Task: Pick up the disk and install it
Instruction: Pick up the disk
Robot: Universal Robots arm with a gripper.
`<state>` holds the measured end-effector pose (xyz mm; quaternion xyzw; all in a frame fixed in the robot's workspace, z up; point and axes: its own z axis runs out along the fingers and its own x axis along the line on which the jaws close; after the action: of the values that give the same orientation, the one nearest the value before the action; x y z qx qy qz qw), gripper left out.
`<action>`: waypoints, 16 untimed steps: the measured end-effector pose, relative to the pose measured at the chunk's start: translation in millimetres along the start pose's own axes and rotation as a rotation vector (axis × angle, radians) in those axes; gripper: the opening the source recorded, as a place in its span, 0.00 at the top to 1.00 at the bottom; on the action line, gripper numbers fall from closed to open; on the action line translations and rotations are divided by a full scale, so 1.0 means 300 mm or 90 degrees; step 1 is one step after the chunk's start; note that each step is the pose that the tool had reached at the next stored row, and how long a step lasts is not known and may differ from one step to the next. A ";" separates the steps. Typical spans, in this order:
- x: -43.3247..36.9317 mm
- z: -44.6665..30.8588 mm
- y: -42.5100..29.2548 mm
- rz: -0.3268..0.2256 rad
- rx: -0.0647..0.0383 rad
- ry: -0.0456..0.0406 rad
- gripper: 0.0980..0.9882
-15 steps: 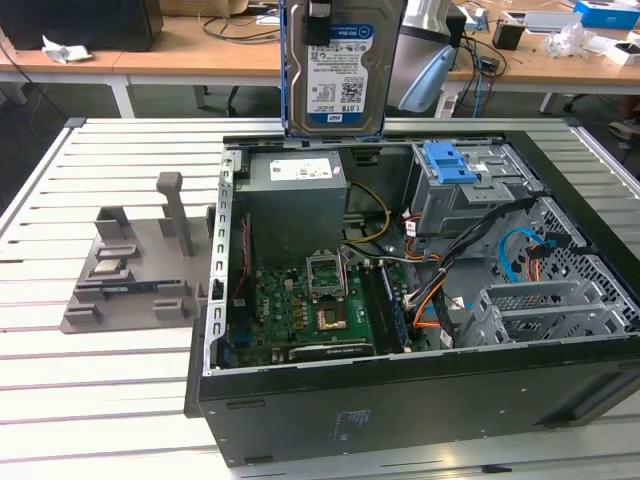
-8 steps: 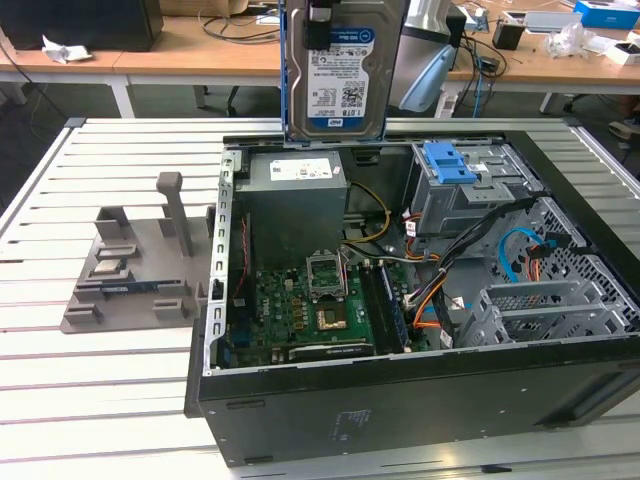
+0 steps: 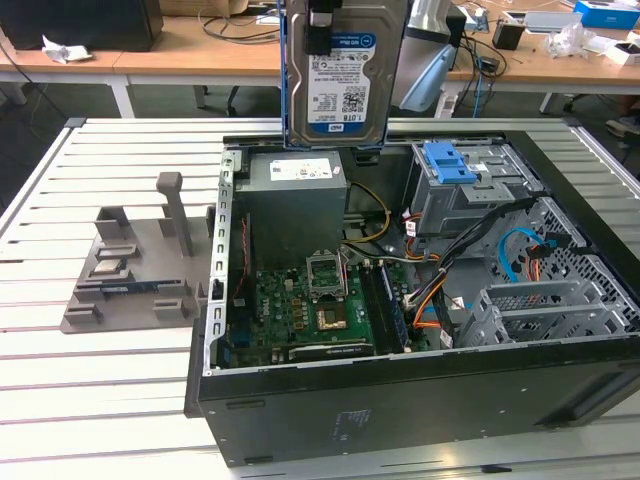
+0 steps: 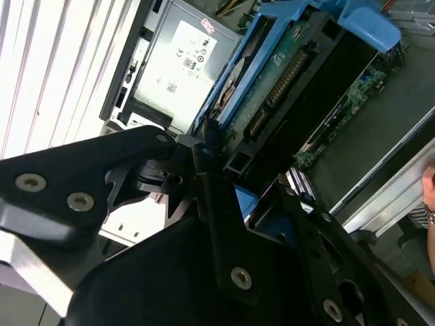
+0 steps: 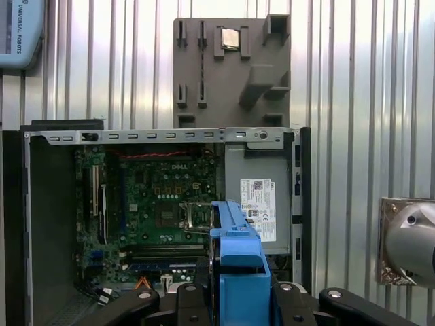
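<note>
The disk (image 3: 345, 75), a silver drive with a white-and-blue label in a blue carrier frame, hangs upright in the air above the back of the open computer case (image 3: 400, 400). My gripper (image 3: 322, 30) is shut on its upper end. In the second wrist view the black fingers (image 4: 204, 176) clamp the disk (image 4: 285, 75), whose circuit-board side and blue frame face the camera. In the first wrist view the disk's blue edge (image 5: 238, 265) stands between the gripper (image 5: 238, 305) arms, above the motherboard (image 5: 156, 204). The drive cage (image 3: 470, 190) with a blue latch (image 3: 450, 160) lies toward the exterior view's right of the disk.
A grey power-supply box (image 3: 297, 180) sits right below the hanging disk. A grey fixture block (image 3: 135, 265) stands on the slatted table (image 3: 90, 400) at the exterior view's left. Cables (image 3: 440, 290) cross the case interior. A hand (image 4: 429, 197) shows in the second wrist view.
</note>
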<state>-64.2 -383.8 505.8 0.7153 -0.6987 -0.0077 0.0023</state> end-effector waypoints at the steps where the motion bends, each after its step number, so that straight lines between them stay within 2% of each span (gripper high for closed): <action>1: 0.006 0.001 0.000 0.000 0.000 0.0000 0.70; 5: 0.035 0.005 0.001 0.000 0.000 0.0000 0.70; 9: 0.108 0.013 0.002 0.000 0.000 0.0000 0.70; 16: 0.165 0.018 0.003 0.000 0.000 0.0000 0.70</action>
<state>-64.1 -433.2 499.9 0.7154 -0.6987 -0.0077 0.0023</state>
